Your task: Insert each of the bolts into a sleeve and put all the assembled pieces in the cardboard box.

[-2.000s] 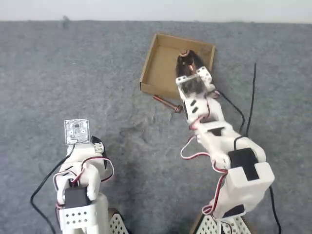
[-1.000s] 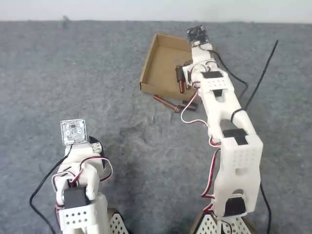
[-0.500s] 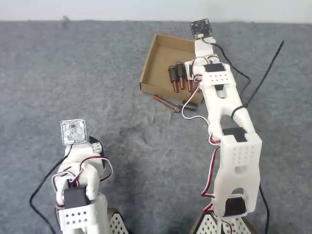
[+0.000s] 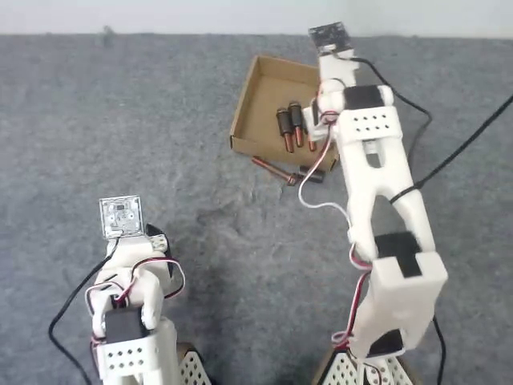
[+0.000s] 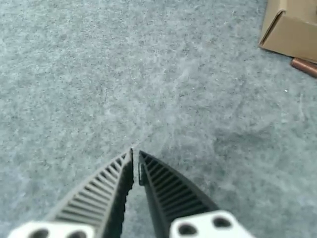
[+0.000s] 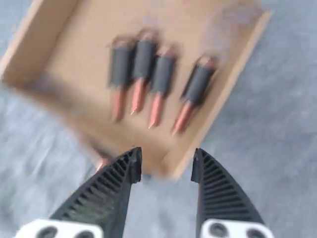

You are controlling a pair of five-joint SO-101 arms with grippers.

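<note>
The cardboard box (image 4: pixel 268 96) sits at the far middle of the grey mat, and my right arm (image 4: pixel 365 132) stretches over its right side. Several assembled pieces (image 6: pixel 148 72), copper bolts in dark sleeves, lie side by side inside the box (image 6: pixel 54 44). My right gripper (image 6: pixel 167 153) hangs open and empty above the box's near wall. Outside the box a loose copper bolt (image 4: pixel 272 169) lies next to a dark sleeve (image 4: pixel 313 176). My left gripper (image 5: pixel 134 154) is shut over bare mat, far from the box corner (image 5: pixel 292 27).
Grey carpet covers the table, with wide free room left of the box and between the arms. The left arm (image 4: pixel 132 297) is folded at the near left. Black cables (image 4: pixel 473 132) run to the right of the right arm.
The right arm stretched out over the box and its gripper, earlier around a piece, now stands open with the pieces lying in the box. The left arm has kept still.
</note>
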